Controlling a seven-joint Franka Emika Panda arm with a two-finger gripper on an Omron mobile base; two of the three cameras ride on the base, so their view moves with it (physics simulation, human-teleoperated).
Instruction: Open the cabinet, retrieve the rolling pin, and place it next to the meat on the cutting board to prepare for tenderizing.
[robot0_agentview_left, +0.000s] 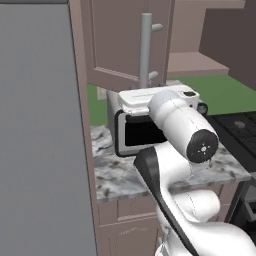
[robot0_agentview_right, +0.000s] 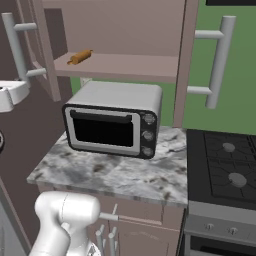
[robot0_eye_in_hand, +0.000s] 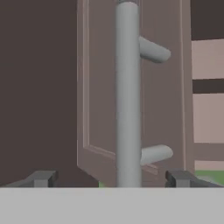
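We see the two dark fingertips of the gripper (robot0_eye_in_hand: 112, 178) at the bottom of the hand view, standing wide apart, open, gripping nothing. The long grey vertical bar handle (robot0_eye_in_hand: 127, 96) rises between them at frame centre, touching neither finger. It belongs to the left door of the mauve-brown wall cabinet (robot0_agentview_right: 120, 30), swung open. In the right base view, upper left, the light orange-brown wooden rolling pin (robot0_agentview_right: 80, 56) lies on the cabinet shelf. Below it, mid-frame, a silver toaster oven (robot0_agentview_right: 114, 120) sits on the grey marbled counter (robot0_agentview_right: 115, 175).
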